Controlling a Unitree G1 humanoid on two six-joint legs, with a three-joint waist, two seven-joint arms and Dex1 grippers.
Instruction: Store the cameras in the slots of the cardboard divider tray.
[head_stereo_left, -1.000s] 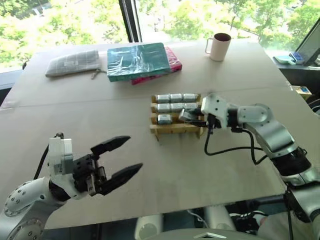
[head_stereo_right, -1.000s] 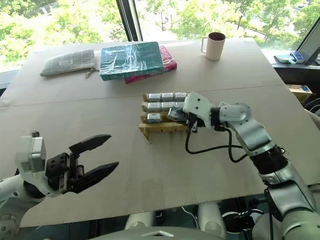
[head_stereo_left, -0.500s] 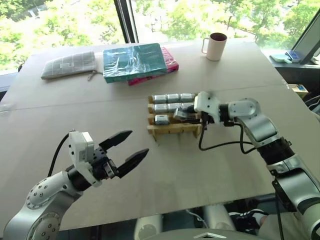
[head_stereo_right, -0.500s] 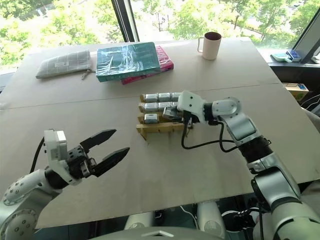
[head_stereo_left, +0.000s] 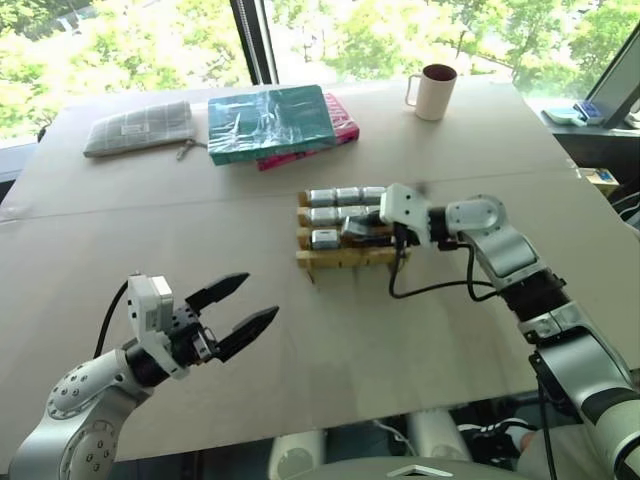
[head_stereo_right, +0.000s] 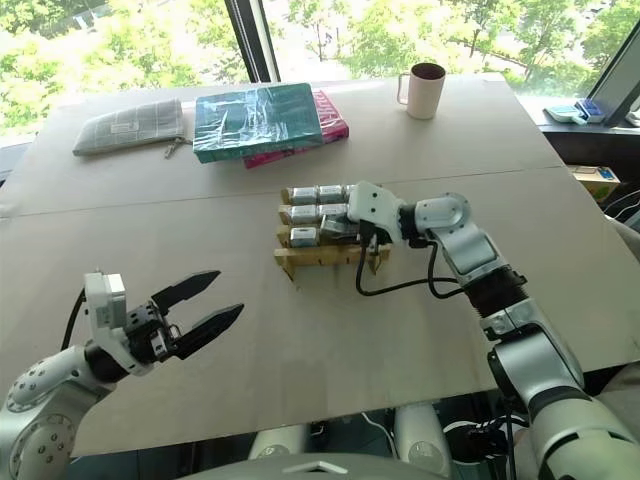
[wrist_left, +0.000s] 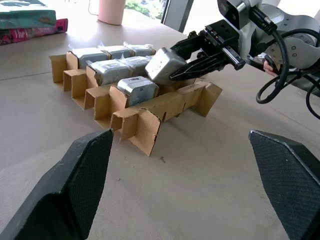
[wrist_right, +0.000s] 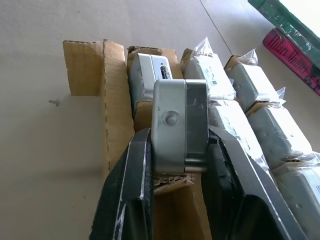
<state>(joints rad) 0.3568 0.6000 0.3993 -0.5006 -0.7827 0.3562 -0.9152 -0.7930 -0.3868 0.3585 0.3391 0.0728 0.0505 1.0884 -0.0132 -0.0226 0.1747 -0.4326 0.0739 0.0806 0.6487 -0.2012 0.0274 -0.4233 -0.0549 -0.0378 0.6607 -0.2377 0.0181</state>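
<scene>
The cardboard divider tray (head_stereo_left: 350, 258) sits mid-table. Several silver-grey cameras, some in clear bags, fill its back row (head_stereo_left: 345, 195) and middle row (head_stereo_left: 338, 213). One more camera (wrist_left: 137, 86) lies in the front row's left slot. My right gripper (head_stereo_left: 358, 230) reaches in from the right, shut on another camera (wrist_right: 180, 115). It holds this camera tilted just above the front row, beside the seated one. My left gripper (head_stereo_left: 258, 298) hangs open and empty over bare table, well short of the tray and to its left.
A pink mug (head_stereo_left: 434, 92) stands at the back right. A teal wrapped box (head_stereo_left: 272, 120) on a pink book (head_stereo_left: 347, 128) and a grey pouch (head_stereo_left: 140, 125) lie along the back. My right arm's black cable (head_stereo_left: 430, 290) loops above the table beside the tray.
My right gripper has carried its camera a little leftward over the tray's front row. My left gripper has sunk lower and moved forward, staying open.
</scene>
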